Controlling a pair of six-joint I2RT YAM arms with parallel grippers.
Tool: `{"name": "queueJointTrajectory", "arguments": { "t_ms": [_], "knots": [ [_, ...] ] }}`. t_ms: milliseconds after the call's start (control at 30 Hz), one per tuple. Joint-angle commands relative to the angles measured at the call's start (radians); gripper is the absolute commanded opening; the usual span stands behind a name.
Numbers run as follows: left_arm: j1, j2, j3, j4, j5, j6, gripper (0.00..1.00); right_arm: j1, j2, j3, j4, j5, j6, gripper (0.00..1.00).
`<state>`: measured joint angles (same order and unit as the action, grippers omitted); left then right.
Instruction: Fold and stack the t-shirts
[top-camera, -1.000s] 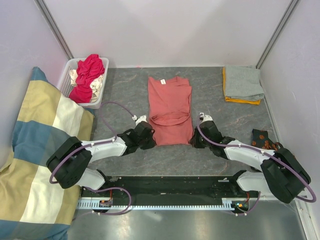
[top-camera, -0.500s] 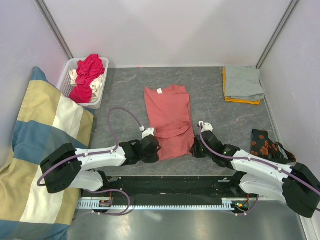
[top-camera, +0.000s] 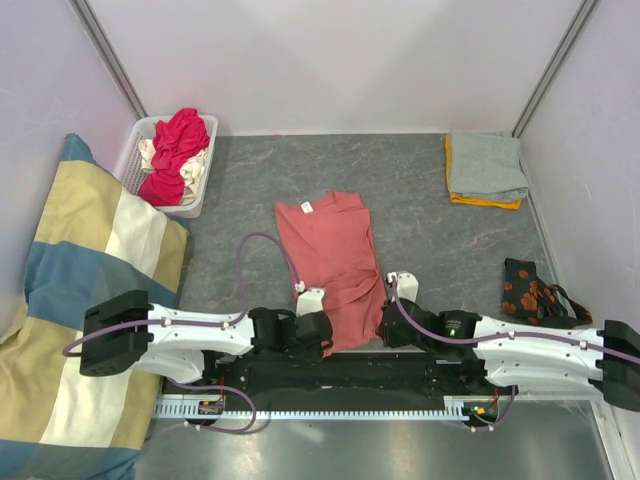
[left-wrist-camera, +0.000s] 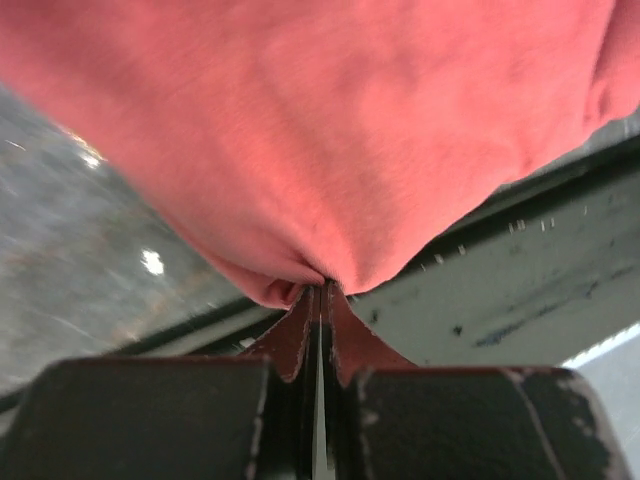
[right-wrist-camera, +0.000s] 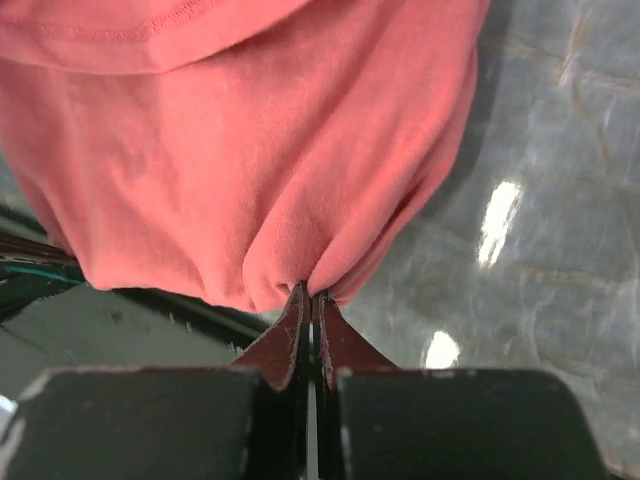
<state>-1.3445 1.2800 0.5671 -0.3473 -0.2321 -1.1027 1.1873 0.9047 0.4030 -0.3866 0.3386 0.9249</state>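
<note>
A salmon-pink t-shirt (top-camera: 326, 258), folded into a long strip with its white neck label at the far end, lies slanted on the grey table (top-camera: 430, 250). My left gripper (top-camera: 322, 330) is shut on its near left corner (left-wrist-camera: 300, 270). My right gripper (top-camera: 385, 325) is shut on its near right corner (right-wrist-camera: 300, 265). Both hold the near edge at the table's front rim. A folded grey t-shirt (top-camera: 486, 165) rests on an orange one (top-camera: 482, 201) at the far right. Magenta-red (top-camera: 176, 150) and cream tees fill the white basket (top-camera: 133, 150) at the far left.
A big yellow, blue and cream striped cushion (top-camera: 80, 300) lies along the left side. A dark cloth with orange flowers (top-camera: 530, 290) sits by the right wall. The black base rail (top-camera: 350, 375) runs under both grippers.
Both grippers have pulled back toward the arm bases, dragging the salmon-pink t-shirt nearer. Its far end has swung left, so it now lies slanted.
</note>
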Motion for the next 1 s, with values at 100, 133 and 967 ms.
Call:
{"name": "queueJointTrajectory", "arguments": {
  "t_ms": [100, 133, 967],
  "knots": [
    [-0.100, 0.041, 0.128, -0.099, -0.076, -0.072, 0.02, 0.242, 0.048, 0.164, -0.181, 0.186, 0.158, 0.00],
    [-0.100, 0.019, 0.140, -0.110, -0.084, -0.068, 0.02, 0.256, 0.059, 0.196, -0.201, 0.198, 0.163, 0.00],
    [0.192, -0.314, 0.229, -0.243, -0.253, 0.136, 0.02, 0.137, 0.184, 0.522, -0.246, 0.559, 0.017, 0.00]
  ]
}}
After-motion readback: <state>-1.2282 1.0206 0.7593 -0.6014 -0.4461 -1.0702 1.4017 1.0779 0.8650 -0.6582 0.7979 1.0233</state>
